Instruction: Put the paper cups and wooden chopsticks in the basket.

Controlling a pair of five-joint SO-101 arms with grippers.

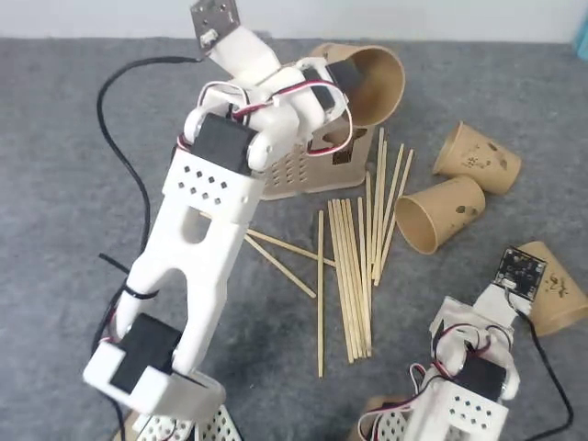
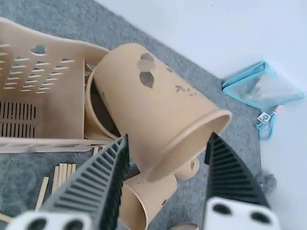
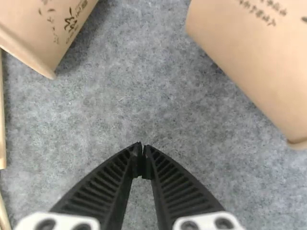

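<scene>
Aslant, paper cup (image 2: pixel 158 110), base toward basket (image 2: pixel 48 96).

Here we go: one paper cup (image 2: pixel 158 110) is up off the worktop (image 1: pixel 73 138), between the part-open jaws of my left pincer (image 2: pixel 168 139). It is tan with small leaf marks and tilted on its side, right at the end of the basket (image 2: pixel 43 96). The basket is beige with slotted walls. On my right three cups lie tipped over: a second cup (image 1: pixel 478 158), a third cup (image 1: pixel 441 213) just beside it, and a fourth cup (image 1: pixel 553 287) nearer me. The wooden chopsticks (image 1: pixel 354 276) lie loose in front of the basket, most in a rough parallel bundle, with a few strays (image 1: pixel 285 255) crossed at an angle.
</scene>
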